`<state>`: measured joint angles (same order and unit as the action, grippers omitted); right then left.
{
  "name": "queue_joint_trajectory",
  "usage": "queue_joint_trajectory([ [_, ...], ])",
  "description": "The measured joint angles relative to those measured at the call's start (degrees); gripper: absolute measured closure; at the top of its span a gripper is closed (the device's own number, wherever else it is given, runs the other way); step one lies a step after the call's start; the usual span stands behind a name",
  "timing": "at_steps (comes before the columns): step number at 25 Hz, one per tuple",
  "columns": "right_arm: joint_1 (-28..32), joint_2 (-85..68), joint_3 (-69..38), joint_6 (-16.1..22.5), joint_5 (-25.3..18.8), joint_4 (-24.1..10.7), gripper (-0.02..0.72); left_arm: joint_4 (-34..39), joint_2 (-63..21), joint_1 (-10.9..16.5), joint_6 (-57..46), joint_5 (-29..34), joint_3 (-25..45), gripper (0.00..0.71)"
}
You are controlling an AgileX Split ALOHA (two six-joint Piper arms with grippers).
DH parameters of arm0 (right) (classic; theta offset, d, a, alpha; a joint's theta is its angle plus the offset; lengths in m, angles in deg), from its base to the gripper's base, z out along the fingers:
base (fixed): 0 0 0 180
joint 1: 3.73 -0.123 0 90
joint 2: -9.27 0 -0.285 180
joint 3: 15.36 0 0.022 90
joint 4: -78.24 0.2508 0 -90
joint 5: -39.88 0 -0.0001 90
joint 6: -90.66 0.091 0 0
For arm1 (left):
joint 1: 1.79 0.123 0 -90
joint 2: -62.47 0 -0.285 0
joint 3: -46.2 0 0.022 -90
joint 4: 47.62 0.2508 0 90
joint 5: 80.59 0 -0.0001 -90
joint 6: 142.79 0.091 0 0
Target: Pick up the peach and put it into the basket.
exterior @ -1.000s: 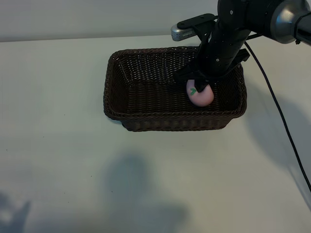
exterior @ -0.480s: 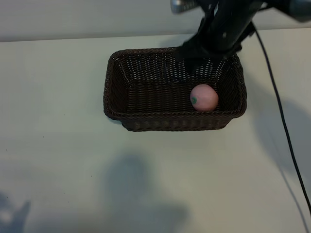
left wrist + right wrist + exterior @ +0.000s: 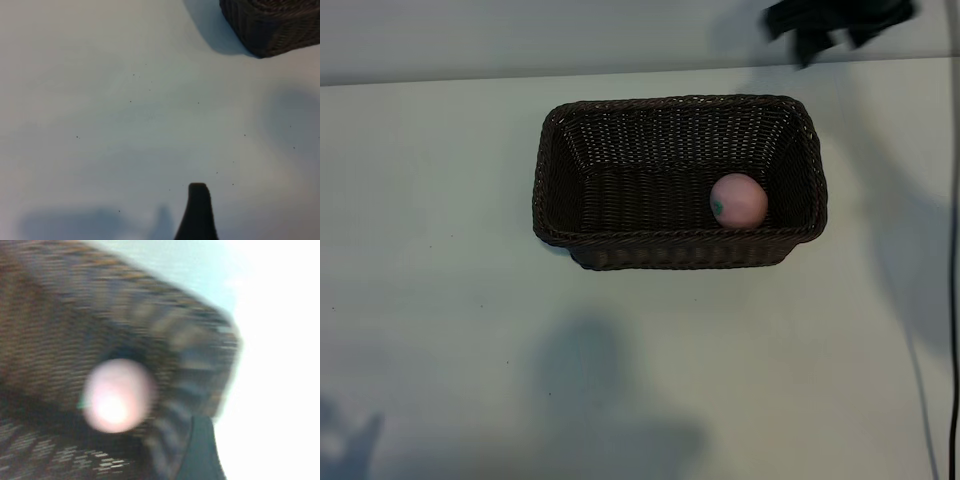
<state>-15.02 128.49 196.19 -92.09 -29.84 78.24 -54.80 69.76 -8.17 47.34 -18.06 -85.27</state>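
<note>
The peach [image 3: 738, 201] lay loose at the basket's [image 3: 560, 225] lower-right inside corner — apparently released there — while the right hand [image 3: 835, 22], grip unreadable, hung empty at upper right; the left hand [image 3: 198, 212] idled open over the desk [image 3: 440, 330].

- You've got a plain pale table [image 3: 440, 330] carrying everything.
- The only thing sitting right on it is the basket [image 3: 555, 215], toward the far side.

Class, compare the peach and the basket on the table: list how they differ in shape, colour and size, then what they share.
The peach is round; the basket is rectangular with rounded corners. The peach is pale pink and smooth; the basket is dark brown and woven. The peach is far smaller and lies inside the basket, toward one end. Neither is being held.
</note>
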Motion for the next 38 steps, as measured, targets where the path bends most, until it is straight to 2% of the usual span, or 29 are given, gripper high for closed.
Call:
queue_joint_trajectory([
  [8,18.3,0.0,0.0,-0.2,0.0,-1.0,0.151,0.0,0.0,0.0,0.0,0.0,0.0,0.117],
  [15,29.0,0.0,0.0,-0.6,0.0,-1.0,0.151,0.0,0.0,0.0,0.0,0.0,0.0,0.117],
  [17,30.3,-0.3,0.0,-0.6,-0.1,0.0,0.151,0.0,0.0,0.0,0.0,0.0,0.0,0.117],
  [23,30.7,-5.1,-2.3,-0.8,-0.1,0.0,0.151,0.0,0.0,0.0,0.0,0.0,0.0,0.117],
  [31,30.7,-17.3,-10.4,-1.0,-0.4,1.6,0.151,0.0,0.0,0.0,0.2,0.0,0.0,0.117],
  [38,30.7,-29.9,-14.5,-1.0,-0.4,1.6,0.151,0.0,0.0,0.0,0.2,0.0,0.0,0.117],
])
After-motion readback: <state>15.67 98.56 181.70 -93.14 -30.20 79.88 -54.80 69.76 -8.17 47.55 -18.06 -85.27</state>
